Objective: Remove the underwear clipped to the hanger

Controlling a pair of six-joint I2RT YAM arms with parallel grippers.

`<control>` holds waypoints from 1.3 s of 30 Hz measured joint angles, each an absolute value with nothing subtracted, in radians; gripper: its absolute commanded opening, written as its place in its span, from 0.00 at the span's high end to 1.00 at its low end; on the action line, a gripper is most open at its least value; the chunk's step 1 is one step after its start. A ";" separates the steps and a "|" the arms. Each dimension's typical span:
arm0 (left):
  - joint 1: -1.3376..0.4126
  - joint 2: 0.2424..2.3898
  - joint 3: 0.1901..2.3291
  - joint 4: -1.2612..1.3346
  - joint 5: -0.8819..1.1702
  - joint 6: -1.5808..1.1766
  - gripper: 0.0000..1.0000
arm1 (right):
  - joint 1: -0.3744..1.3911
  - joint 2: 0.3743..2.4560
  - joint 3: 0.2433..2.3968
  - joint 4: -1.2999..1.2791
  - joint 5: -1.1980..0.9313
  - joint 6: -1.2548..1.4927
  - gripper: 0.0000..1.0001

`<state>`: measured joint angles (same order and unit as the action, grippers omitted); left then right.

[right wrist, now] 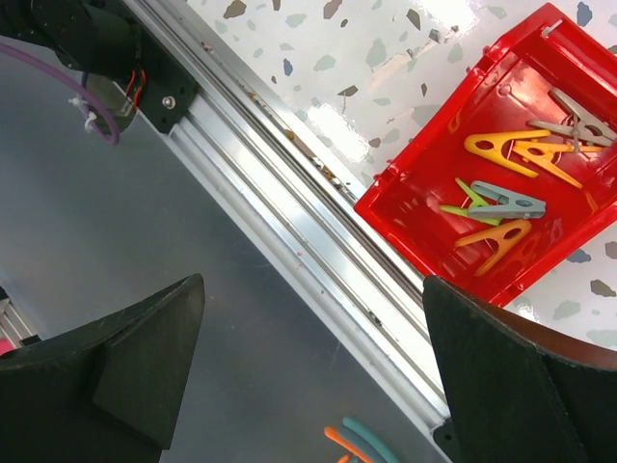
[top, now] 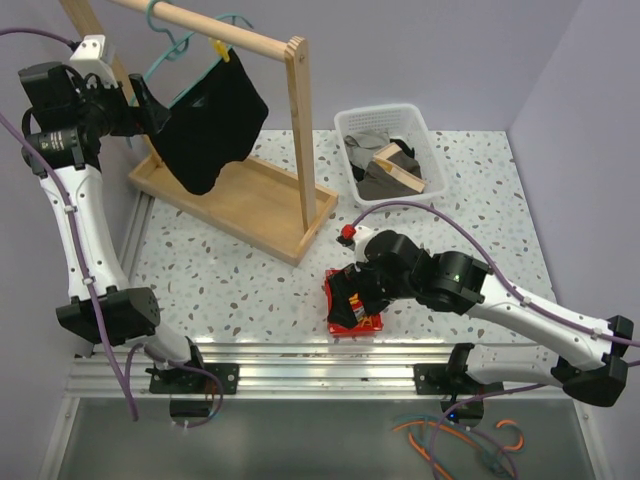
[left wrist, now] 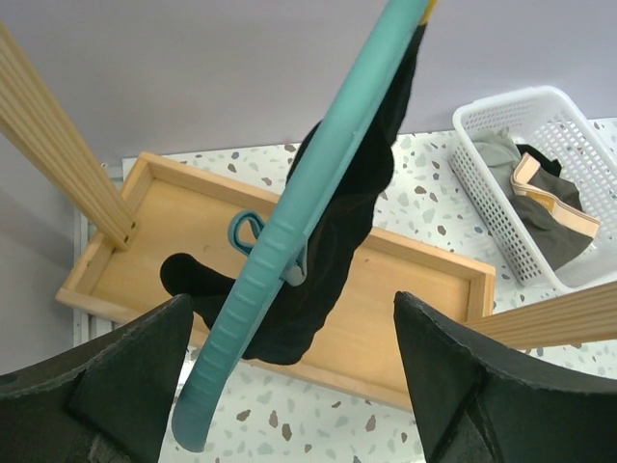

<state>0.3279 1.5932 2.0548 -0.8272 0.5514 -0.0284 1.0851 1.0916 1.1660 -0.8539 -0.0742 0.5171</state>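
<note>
While the black underwear [top: 212,125] dangles from the teal hanger [left wrist: 289,241] by a yellow clothespin [top: 219,47], our left fingers [left wrist: 125,376] straddle the hanger, spread, our right fingers [right wrist: 116,357] hang spread and idle, and we judge unclipping comes next.

A plain lilac-grey wall [top: 450,50] is closing off the scene at 12 o'clock; a second wall [top: 590,130] of the same colour is meeting it in a corner near 2 o'clock and running down the 3 o'clock side; a white table [top: 230,280] speckled grey and brown is filling the middle; bright light is glaring along its 6 o'clock edge; an aluminium rail [top: 320,362] is bordering that edge; a smooth grey floor [top: 300,440] is lying beyond.
</note>
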 measured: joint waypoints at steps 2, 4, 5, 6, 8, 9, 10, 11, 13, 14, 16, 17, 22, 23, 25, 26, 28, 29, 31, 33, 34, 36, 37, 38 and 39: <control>0.328 1.571 2.033 -0.831 0.557 -0.028 0.16 | 1.085 1.092 1.166 -0.853 -0.075 0.514 0.02; 0.328 1.551 2.020 -0.833 0.566 -0.027 0.21 | 1.085 1.092 1.165 -0.853 -0.075 0.512 0.01; 0.328 1.544 2.018 -0.833 0.569 -0.025 0.25 | 1.085 1.092 1.164 -0.853 -0.076 0.512 0.01; 0.328 1.537 2.017 -0.833 0.573 -0.024 0.27 | 1.084 1.092 1.163 -0.854 -0.078 0.511 0.01; 0.328 1.528 2.017 -0.833 0.577 -0.022 0.30 | 1.081 1.092 1.159 -0.853 -0.079 0.511 0.02; 0.328 1.523 2.017 -0.833 0.578 -0.022 0.31 | 1.081 1.092 1.158 -0.853 -0.079 0.511 0.01; 0.328 1.521 2.017 -0.833 0.579 -0.022 0.32 | 1.081 1.092 1.156 -0.854 -0.080 0.511 0.01; 0.328 1.518 2.017 -0.833 0.581 -0.021 0.34 | 1.081 1.092 1.155 -0.854 -0.080 0.511 0.02; 0.328 1.516 2.017 -0.833 0.583 -0.021 0.33 | 1.080 1.092 1.155 -0.854 -0.080 0.511 0.02; 0.328 1.515 2.016 -0.832 0.584 -0.021 0.30 | 1.079 1.092 1.155 -0.853 -0.080 0.511 0.02; 0.328 1.514 2.012 -0.833 0.583 -0.019 0.18 | 1.079 1.092 1.155 -0.853 -0.080 0.511 0.01; 0.328 1.512 2.008 -0.833 0.579 -0.019 0.17 | 1.079 1.092 1.155 -0.854 -0.080 0.511 0.01; 0.326 1.491 1.972 -0.844 0.542 -0.014 0.14 | 1.077 1.092 1.155 -0.853 -0.080 0.511 0.01; 0.324 1.488 1.967 -0.849 0.534 -0.014 0.15 | 1.077 1.092 1.155 -0.853 -0.080 0.511 0.02; 0.316 1.485 1.965 -0.858 0.514 -0.014 0.18 | 1.074 1.092 1.155 -0.853 -0.080 0.511 0.02; 0.310 1.485 1.965 -0.859 0.501 -0.014 0.21 | 1.073 1.092 1.155 -0.853 -0.080 0.511 0.02; 0.294 1.485 1.965 -0.862 0.481 -0.014 0.25 | 1.072 1.092 1.155 -0.853 -0.081 0.511 0.02; 0.284 1.485 1.965 -0.865 0.471 -0.014 0.28 | 1.072 1.092 1.155 -0.853 -0.082 0.511 0.03; 0.268 1.485 1.965 -0.873 0.457 -0.014 0.32 | 1.070 1.092 1.153 -0.852 -0.088 0.511 0.04; 0.255 1.485 1.965 -0.881 0.447 -0.014 0.35 | 1.070 1.094 1.153 -0.852 -0.096 0.511 0.04; 0.251 1.486 1.965 -0.884 0.444 -0.014 0.36 | 1.069 1.095 1.153 -0.851 -0.098 0.511 0.05; 0.245 1.486 1.965 -0.886 0.439 -0.014 0.36 | 1.067 1.099 1.153 -0.850 -0.101 0.511 0.05; 0.241 1.487 1.965 -0.886 0.436 -0.014 0.36 | 1.066 1.102 1.153 -0.850 -0.101 0.511 0.05; 0.238 1.487 1.965 -0.887 0.433 -0.014 0.37 | 1.066 1.106 1.153 -0.850 -0.101 0.511 0.05; 0.233 1.487 1.965 -0.888 0.428 -0.012 0.39 | 1.066 1.109 1.153 -0.849 -0.102 0.511 0.06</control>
<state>0.2325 1.4872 1.9652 -0.8883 0.4278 -0.0124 1.0664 1.1088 1.1530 -0.8494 -0.1017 0.5114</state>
